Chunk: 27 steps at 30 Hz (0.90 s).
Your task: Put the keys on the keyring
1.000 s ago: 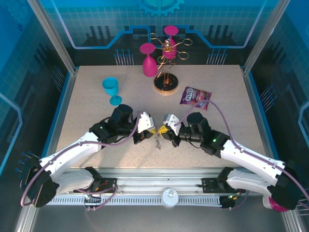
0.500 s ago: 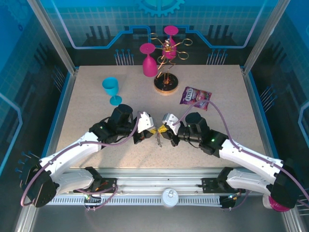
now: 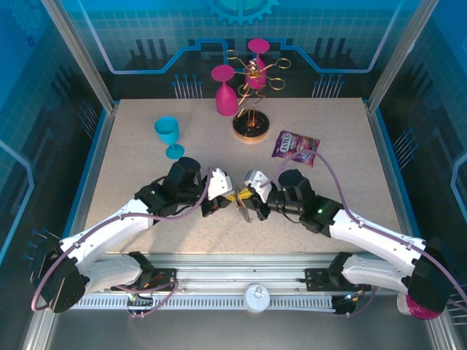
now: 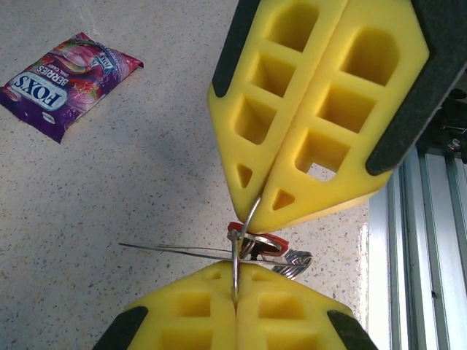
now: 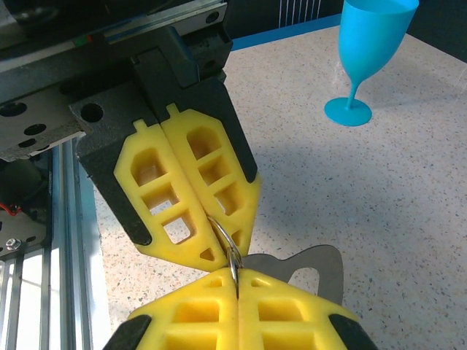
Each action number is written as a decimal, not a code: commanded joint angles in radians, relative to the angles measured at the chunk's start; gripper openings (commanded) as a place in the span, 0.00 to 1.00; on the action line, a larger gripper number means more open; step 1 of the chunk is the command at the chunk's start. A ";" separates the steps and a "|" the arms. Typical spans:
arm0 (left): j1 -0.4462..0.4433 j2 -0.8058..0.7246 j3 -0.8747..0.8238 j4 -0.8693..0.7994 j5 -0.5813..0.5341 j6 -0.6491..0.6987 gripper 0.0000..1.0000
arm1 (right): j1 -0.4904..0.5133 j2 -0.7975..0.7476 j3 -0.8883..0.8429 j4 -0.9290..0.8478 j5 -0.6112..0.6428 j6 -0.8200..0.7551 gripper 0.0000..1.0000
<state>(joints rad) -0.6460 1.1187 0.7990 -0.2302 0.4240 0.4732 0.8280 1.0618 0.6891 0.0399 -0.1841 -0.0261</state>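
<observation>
You are viewing the left pincer (image 4: 235,284) and right pincer (image 4: 264,191) both clamping shut, tip to tip, on the keyring (image 4: 234,257) wire, toward the table (image 3: 241,237) front edge. The keys (image 4: 257,239) are sitting just beside the tips. The snack packet (image 3: 295,146) and blue cup (image 3: 168,135) are standing well clear.

white arms (image 3: 109,237), black joints, purple cables (image 3: 332,175); left hand (image 3: 223,199) and right hand (image 3: 248,202) yellow-padded.
</observation>
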 commanded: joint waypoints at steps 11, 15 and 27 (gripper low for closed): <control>-0.039 -0.017 0.022 -0.014 -0.001 0.089 0.00 | 0.015 0.059 0.107 -0.051 0.082 0.084 0.00; -0.050 -0.027 0.020 -0.008 -0.030 0.104 0.00 | 0.016 0.068 0.122 -0.076 0.119 0.119 0.00; -0.083 -0.065 -0.016 0.059 -0.145 0.153 0.00 | 0.016 0.103 0.185 -0.168 0.204 0.302 0.00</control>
<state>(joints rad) -0.6922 1.0904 0.7929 -0.2031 0.2272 0.5831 0.8455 1.1481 0.8391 -0.1230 -0.0776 0.2005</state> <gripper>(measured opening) 0.049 0.058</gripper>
